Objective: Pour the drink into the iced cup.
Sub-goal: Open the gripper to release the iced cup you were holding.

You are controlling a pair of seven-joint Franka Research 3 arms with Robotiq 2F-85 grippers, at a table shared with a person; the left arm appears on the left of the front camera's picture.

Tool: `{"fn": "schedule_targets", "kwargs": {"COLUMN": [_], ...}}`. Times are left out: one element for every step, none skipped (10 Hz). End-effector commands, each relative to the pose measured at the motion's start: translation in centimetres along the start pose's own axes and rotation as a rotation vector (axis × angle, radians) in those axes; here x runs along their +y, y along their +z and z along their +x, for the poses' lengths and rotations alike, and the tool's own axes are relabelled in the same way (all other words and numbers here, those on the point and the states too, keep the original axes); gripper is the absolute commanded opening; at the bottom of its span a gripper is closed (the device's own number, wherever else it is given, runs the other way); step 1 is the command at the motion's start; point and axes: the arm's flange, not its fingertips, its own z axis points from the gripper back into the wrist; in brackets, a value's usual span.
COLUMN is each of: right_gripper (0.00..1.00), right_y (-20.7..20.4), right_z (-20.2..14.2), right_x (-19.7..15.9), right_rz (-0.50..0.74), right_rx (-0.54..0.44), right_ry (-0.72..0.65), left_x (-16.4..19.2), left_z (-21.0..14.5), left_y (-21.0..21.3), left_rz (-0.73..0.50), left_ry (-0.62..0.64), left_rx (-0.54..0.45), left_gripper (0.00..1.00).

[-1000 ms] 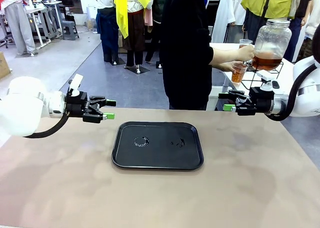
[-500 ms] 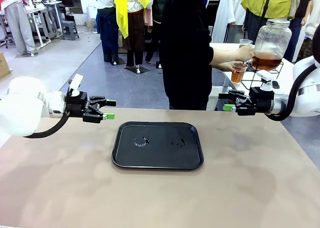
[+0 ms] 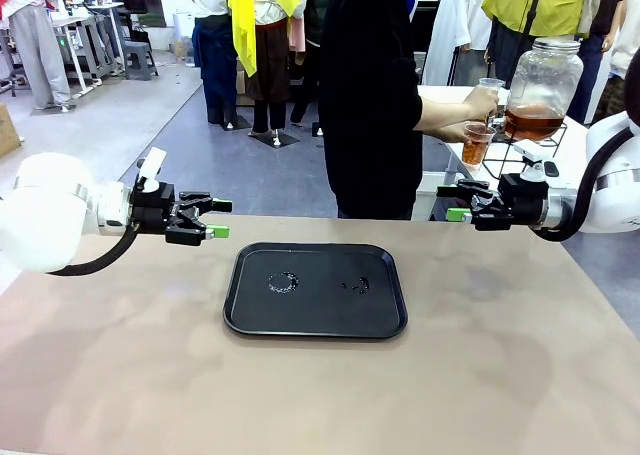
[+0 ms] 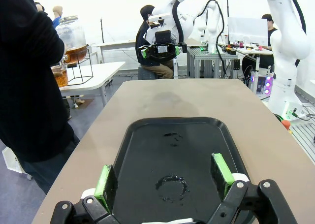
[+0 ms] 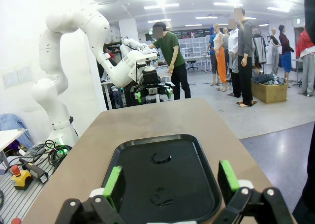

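The drink is amber liquid in a clear cup that a person's hand holds under the tap of a glass dispenser on a side table at the far right. That cup and the dispenser also appear in the left wrist view. The iced cup is in view. My left gripper hovers open left of the black tray, and its green pads frame the tray. Open too, my right gripper hangs above the table's far right edge, right of the tray.
The tray carries two wet ring marks and nothing else. The person in black stands at the far edge, turned toward the side table. A second clear cup sits by the dispenser. Bare brown tabletop lies around the tray.
The person's upper hand has shifted slightly left at the dispenser tap. Both arms are still.
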Motion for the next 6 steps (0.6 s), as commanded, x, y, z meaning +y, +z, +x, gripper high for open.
{"fn": "schedule_targets", "kwargs": {"right_gripper": [1.00,1.00,1.00,1.00,1.00,1.00], "right_y": [-0.03,-0.03,-0.03,-0.03,-0.03,-0.03], "right_z": [0.35,0.35,0.35,0.35,0.35,0.35], "right_x": [-0.08,-0.08,-0.08,-0.08,-0.08,-0.08], "right_rz": [0.002,0.002,0.002,0.002,0.002,0.002], "right_rx": [-0.001,-0.001,-0.001,-0.001,-0.001,-0.001], "right_ry": [0.007,0.007,0.007,0.007,0.007,0.007], "left_x": [0.19,0.19,0.19,0.19,0.19,0.19], "left_z": [0.26,0.26,0.26,0.26,0.26,0.26], "left_y": [-0.08,-0.08,-0.08,-0.08,-0.08,-0.08], "left_rz": [0.004,0.004,0.004,0.004,0.004,0.004], "left_ry": [0.009,0.009,0.009,0.009,0.009,0.009], "left_rx": [0.005,0.005,0.005,0.005,0.005,0.005], "left_gripper": [1.00,1.00,1.00,1.00,1.00,1.00]}}
